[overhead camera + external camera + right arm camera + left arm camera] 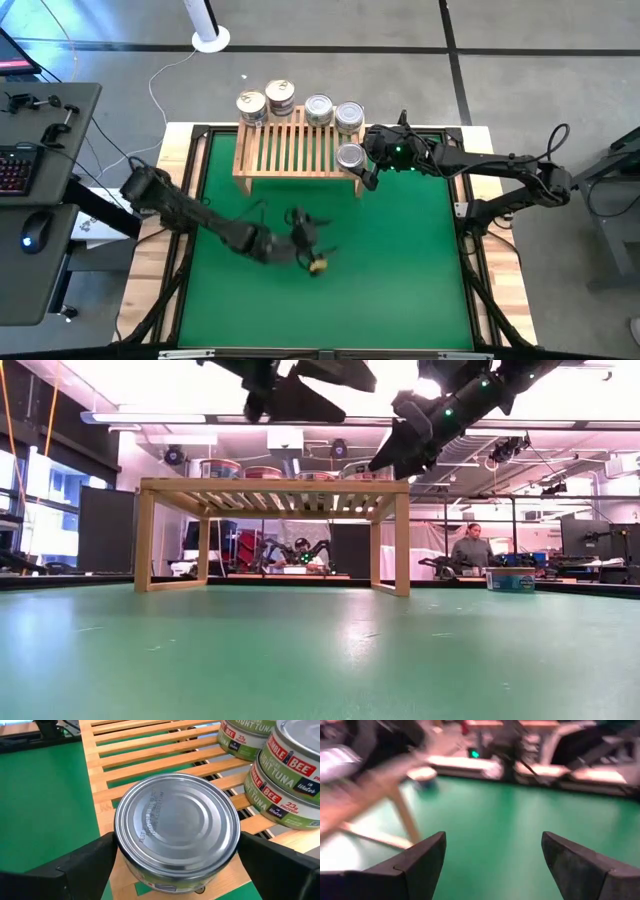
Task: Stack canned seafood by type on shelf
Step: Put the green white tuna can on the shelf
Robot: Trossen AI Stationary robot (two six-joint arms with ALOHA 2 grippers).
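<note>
Lettering is seen on the stacked tins at the far edge of the shelf — "LIGHT TUNA", part of a brand name ending in "BEE", and "23g" on a green band. On the single tin near the front right corner of the shelf only faint stamped code is seen on the silver lid; it cannot be read.

The right arm is stretched from the right side of the table toward that corner, and the right gripper is held just above the slats. Its fingers are spread wide, one on each side of the single tin, and the tin stands on the wood between them; nothing is lifted.

The left arm is bent low over the middle of the green mat. The left gripper is held open and empty — well apart from the shelf.

Four stacks of tins are lined along the back of the shelf.
</note>
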